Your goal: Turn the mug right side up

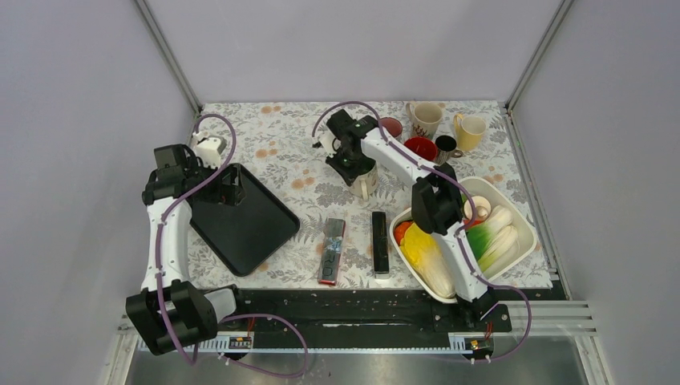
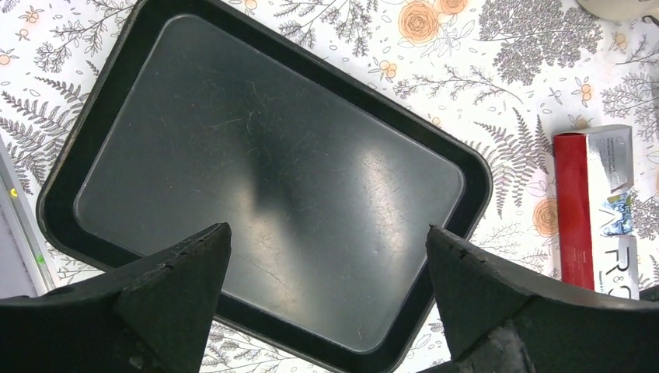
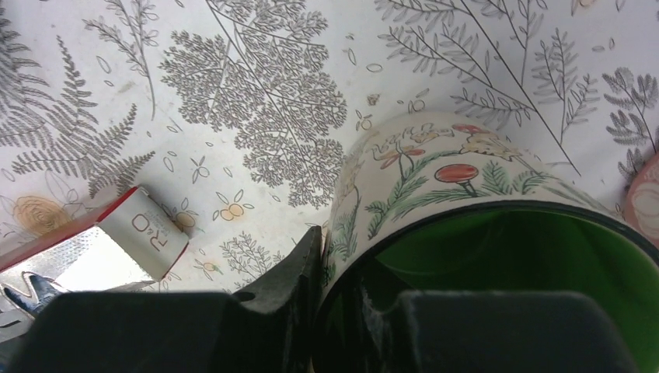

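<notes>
1. From overhead, the mug [image 1: 363,183] was largely covered by the right gripper [image 1: 353,164]. Only its lower wall and handle were seen, at table centre, toward the back.
2. In the right wrist view, the mug's base and handle were out of sight and its rim was cut off at the right edge. Whether the base touched the tablecloth [image 3: 256,101] could not be told.
3. The mouth was turned up toward the wrist camera, and the green inside was exposed.
4. The right gripper's jaws were drawn narrow and clamped on the mug's rim, one finger [image 3: 299,264] against the painted outer wall and the other inside the mouth. The inner fingertip was lost against the dark interior.
5. The left gripper [image 2: 326,241] was held above the black tray [image 2: 478,183], its jaws spread wide. Nothing was held or touched.
6. A red-and-silver box [image 2: 594,202] was noted beside the tray, its lower end covered by the left gripper's finger.
</notes>
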Motion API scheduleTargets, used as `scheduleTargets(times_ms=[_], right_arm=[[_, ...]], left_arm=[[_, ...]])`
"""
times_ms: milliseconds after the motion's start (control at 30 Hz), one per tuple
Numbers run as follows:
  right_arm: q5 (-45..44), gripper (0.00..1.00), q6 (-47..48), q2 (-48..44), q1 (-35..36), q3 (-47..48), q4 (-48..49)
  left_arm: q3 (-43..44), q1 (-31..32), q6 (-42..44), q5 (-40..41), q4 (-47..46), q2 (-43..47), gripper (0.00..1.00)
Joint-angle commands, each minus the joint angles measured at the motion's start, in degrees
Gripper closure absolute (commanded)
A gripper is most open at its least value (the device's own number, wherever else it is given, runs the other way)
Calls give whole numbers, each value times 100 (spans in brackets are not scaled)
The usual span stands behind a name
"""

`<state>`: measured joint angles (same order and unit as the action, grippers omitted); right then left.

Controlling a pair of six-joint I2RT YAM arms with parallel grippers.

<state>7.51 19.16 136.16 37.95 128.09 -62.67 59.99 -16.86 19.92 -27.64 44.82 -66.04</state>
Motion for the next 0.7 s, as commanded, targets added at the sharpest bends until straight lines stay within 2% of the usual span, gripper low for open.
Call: scheduleTargets(times_ms=[0, 67, 167, 233, 300, 333, 433, 467, 567, 667], right_arm=[[-201, 86, 73, -438, -52, -395, 557], [-265, 80, 46, -565, -60, -686, 722], [-352, 57, -14, -943, -60, -1165, 1051], [-437, 46, -17, -1221, -63, -1359, 1119], [-535, 40, -25, -1597, -62, -1591, 1201], [-581, 34, -34, -1799, -60, -1720, 1311], [-679, 7, -44, -2481, -67, -2261, 1582], [-709, 1, -46, -2721, -62, -2451, 1675], [-1125, 1, -109, -3499, -80, -3072, 2030], [-1807, 1, -565, -4253, -518, -3846, 2671]], left_arm=[[-52, 14, 235, 178, -340, 250, 1], [-62, 9, 249, 142, -342, 265, 1], [-92, 8, 257, 97, -344, 294, 1], [-103, 8, 266, 98, -342, 292, 1], [-86, 8, 259, 127, -348, 276, 1], [-81, 21, 235, 175, -377, 257, 1], [-108, 105, 117, 440, -571, 224, 1], [-145, 162, 64, 531, -674, 220, 1], [-338, 421, -99, 838, -1202, 247, 1], [-829, 629, -197, 950, -2207, 336, 1]])
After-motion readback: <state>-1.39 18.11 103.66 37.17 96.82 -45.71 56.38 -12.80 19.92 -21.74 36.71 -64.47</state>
